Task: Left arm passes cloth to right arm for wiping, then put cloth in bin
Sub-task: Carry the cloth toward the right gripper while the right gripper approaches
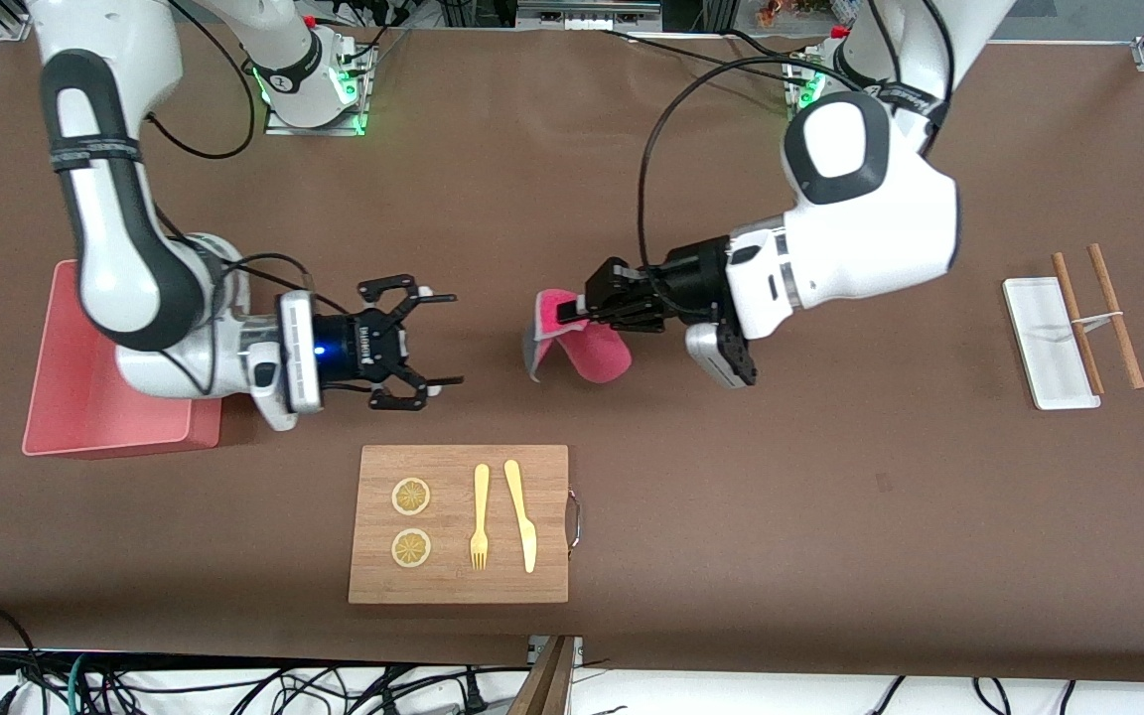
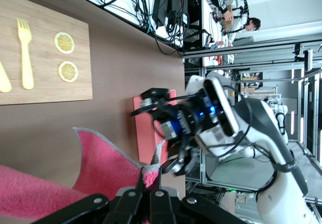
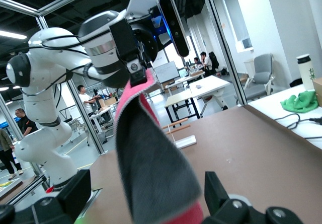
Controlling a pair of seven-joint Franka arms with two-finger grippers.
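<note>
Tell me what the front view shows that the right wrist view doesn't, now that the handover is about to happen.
Only the front view shows the bin under the right arm, the cutting board with fork, knife and two lemon slices, and the whole right gripper open, level with the cloth.

Only the right wrist view shows the cloth's grey backing hanging straight between the right gripper's own open fingers, and the lab room.

Both show the left gripper shut on the cloth, and the white tray with its sticks.
</note>
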